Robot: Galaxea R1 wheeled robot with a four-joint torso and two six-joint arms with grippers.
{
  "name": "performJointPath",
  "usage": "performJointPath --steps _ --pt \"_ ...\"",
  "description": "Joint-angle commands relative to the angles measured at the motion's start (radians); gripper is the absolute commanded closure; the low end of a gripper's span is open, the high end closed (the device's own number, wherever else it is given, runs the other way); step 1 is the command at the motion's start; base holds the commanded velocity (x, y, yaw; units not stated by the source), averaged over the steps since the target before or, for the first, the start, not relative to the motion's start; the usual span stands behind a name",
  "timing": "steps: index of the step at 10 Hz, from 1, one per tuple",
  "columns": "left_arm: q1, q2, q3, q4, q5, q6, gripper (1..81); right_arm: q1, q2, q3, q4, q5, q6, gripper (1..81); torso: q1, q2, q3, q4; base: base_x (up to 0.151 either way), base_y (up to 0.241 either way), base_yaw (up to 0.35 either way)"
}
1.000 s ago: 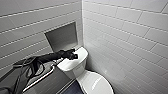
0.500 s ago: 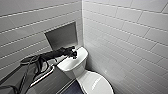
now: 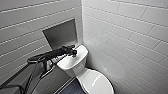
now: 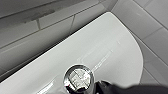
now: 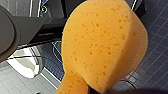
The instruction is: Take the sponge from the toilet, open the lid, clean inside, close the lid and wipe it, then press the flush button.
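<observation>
In a white-tiled corner stands a white toilet [image 3: 75, 65] with its lid [image 3: 96, 82] down over the bowl. The robot's left arm reaches over the tank, its left gripper [image 3: 73, 52] just above the tank top, right beside the round chrome flush button [image 4: 78, 78]; whether it is spread or pressed together cannot be told. The right gripper pinches the orange sponge [image 5: 102, 45], held in the air above dark blue floor tiles [image 5: 156, 47].
</observation>
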Motion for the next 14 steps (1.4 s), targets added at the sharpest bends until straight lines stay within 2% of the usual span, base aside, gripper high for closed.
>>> performJointPath --steps 1,4,5,6,7,9,14 --pt "-0.202 0.040 -0.062 0.043 0.010 -0.002 81.1 -0.015 -0.023 0.028 -0.013 -0.069 0.002 81.1 0.000 0.000 0.000 0.000 0.000 0.000 0.000" --pt "-0.193 0.097 -0.151 0.101 0.010 -0.002 81.1 -0.016 -0.014 0.022 -0.011 -0.069 0.002 81.1 0.000 0.000 0.000 0.000 0.000 0.000 0.000" --pt "-0.187 0.099 -0.161 0.101 0.008 -0.002 81.1 -0.015 -0.010 0.017 -0.013 -0.069 0.002 81.1 0.000 0.000 -0.039 0.000 0.000 0.000 0.000" --pt "-0.179 0.096 -0.162 0.101 0.006 -0.002 81.1 -0.015 -0.006 0.013 -0.013 -0.069 0.002 81.1 0.000 0.000 -0.045 0.000 0.000 0.000 0.000" --pt "-0.172 0.096 -0.162 0.101 0.006 -0.002 81.1 -0.013 -0.004 0.013 -0.013 -0.069 0.002 81.1 0.000 0.000 -0.020 0.000 0.000 0.000 0.000" --pt "-0.144 0.097 -0.162 0.101 -0.015 -0.002 81.1 -0.013 -0.003 0.010 -0.014 -0.069 0.000 81.1 0.000 0.001 -0.041 0.000 0.000 0.000 0.000" --pt "-0.049 0.097 -0.165 0.102 -0.061 0.000 81.1 -0.019 0.011 0.005 -0.023 -0.069 0.000 81.1 0.000 0.001 -0.042 0.000 0.000 0.000 0.000"
